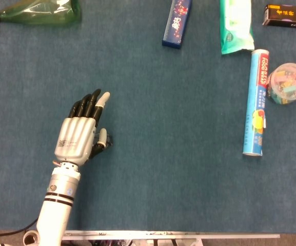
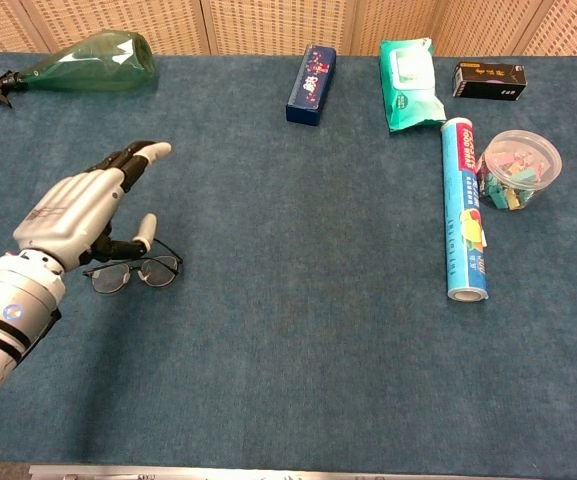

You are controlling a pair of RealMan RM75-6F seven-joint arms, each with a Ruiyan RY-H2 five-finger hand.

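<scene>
Your left hand (image 2: 78, 208) hovers over the glasses (image 2: 133, 271) at the table's left. Far behind it lies the spray bottle (image 2: 88, 55). At right, the wrap roll (image 2: 463, 208) lies just beside the tub (image 2: 518, 168) — box (image 2: 311, 84), wipes (image 2: 409, 83) behind.

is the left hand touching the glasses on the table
Cannot tell. In the chest view the left hand hovers over the glasses, its thumb overlapping the frame, with no plain contact or gap. The head view hides the glasses.

A lab test table: blue felt tabletop (image 2: 298, 330), woven panel wall (image 2: 268, 25) behind, assorted household items laid out.
</scene>
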